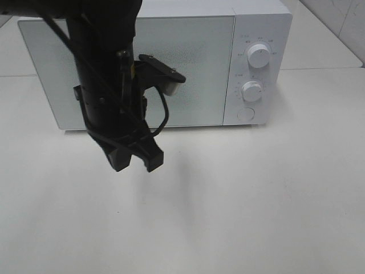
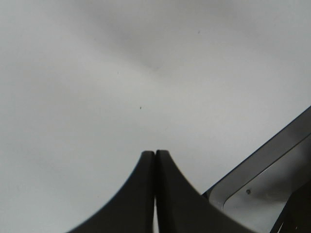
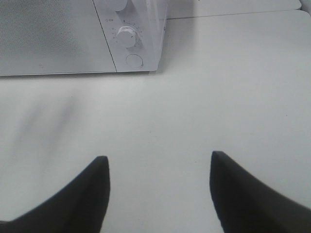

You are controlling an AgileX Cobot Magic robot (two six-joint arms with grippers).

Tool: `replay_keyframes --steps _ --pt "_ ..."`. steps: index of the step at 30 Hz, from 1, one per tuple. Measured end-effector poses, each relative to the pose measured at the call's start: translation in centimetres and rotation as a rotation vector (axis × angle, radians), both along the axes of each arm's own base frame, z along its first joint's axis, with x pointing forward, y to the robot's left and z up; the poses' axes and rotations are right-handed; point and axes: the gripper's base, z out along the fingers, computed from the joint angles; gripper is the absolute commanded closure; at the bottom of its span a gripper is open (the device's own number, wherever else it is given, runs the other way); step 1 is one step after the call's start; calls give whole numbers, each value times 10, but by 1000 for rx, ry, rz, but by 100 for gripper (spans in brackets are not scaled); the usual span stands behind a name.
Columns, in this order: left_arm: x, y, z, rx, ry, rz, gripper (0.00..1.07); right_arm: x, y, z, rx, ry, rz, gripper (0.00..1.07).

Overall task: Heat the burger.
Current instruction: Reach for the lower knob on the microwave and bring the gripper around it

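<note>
**Q:** High view: what hides part of the microwave (image 1: 278, 74)?

**A:** A black arm (image 1: 102, 74), cut off by the top edge, covers the left of the shut door (image 1: 197, 54). The arm's lower end is dark and hard to read. The upper knob (image 1: 259, 55), lower knob (image 1: 251, 90) and button (image 1: 246, 113) show plainly.

**Q:** And the grippers?

**A:** Left gripper (image 2: 155, 154): fingers pressed together with nothing between them, over the table (image 2: 97, 73). A grey piece (image 2: 262, 194) is cropped by the frame corner and cannot be identified. Right gripper (image 3: 158, 156): fingers spread wide and empty, above the table, facing the microwave's knob side. The upper knob is cropped in that view.

**Q:** And the burger?

**A:** It shows in no view. Whether it sits behind the patterned door cannot be told.
</note>
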Motion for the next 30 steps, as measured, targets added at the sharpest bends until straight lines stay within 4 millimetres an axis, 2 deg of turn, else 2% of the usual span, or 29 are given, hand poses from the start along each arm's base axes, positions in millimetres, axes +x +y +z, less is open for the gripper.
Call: replay_keyframes --steps 1,3,5,6,7,8,9,10,11,12,13,14,15,16,17,18,19,20,21,22,23,24,26,27,29,30 --pt "0 0 0 0 0 0 106 0 0 0 0 0 0 51" --pt "-9 19 2 24 7 20 106 0 0 0 0 0 0 51" --pt "-9 26 3 24 11 33 106 0 0 0 0 0 0 51" --pt "-7 41 6 22 15 74 106 0 0 0 0 0 0 51" --pt "-7 41 6 22 15 74 106 0 0 0 0 0 0 51" --pt "-5 50 10 15 13 102 106 0 0 0 0 0 0 51" --pt "-1 68 16 -1 12 162 106 0 0 0 0 0 0 51" --pt "-1 68 16 -1 12 162 106 0 0 0 0 0 0 51" --pt "1 77 20 -8 3 189 106 0 0 0 0 0 0 51" --pt "4 99 28 -27 -11 258 106 0 0 0 0 0 0 51" --pt "4 99 28 -27 -11 258 106 0 0 0 0 0 0 51" --pt "6 110 32 -34 -18 294 106 0 0 0 0 0 0 51" --pt "7 131 41 -50 -40 359 106 0 0 0 0 0 0 51" --pt "7 131 41 -50 -40 359 106 0 0 0 0 0 0 51" --pt "7 143 46 -58 -54 397 106 0 0 0 0 0 0 51" --pt "4 167 56 -76 -85 477 106 0 0 0 0 0 0 51" --pt "4 167 56 -76 -85 477 106 0 0 0 0 0 0 51" --pt "-1 187 67 -95 -121 551 106 0 0 0 0 0 0 51" --pt "-1 187 67 -95 -121 551 106 0 0 0 0 0 0 51" --pt "-4 195 71 -102 -136 578 106 0 0 0 0 0 0 51" --pt "-14 213 78 -113 -167 640 106 0 0 0 0 0 0 51" --pt "-14 213 78 -113 -167 640 106 0 0 0 0 0 0 51" --pt "-33 234 92 -131 -230 716 106 0 0 0 0 0 0 51" --pt "-33 234 92 -131 -230 716 106 0 0 0 0 0 0 51" --pt "-56 247 102 -157 -290 783 106 0 0 0 0 0 0 51" --pt "-56 247 102 -157 -290 783 106 0 0 0 0 0 0 51"
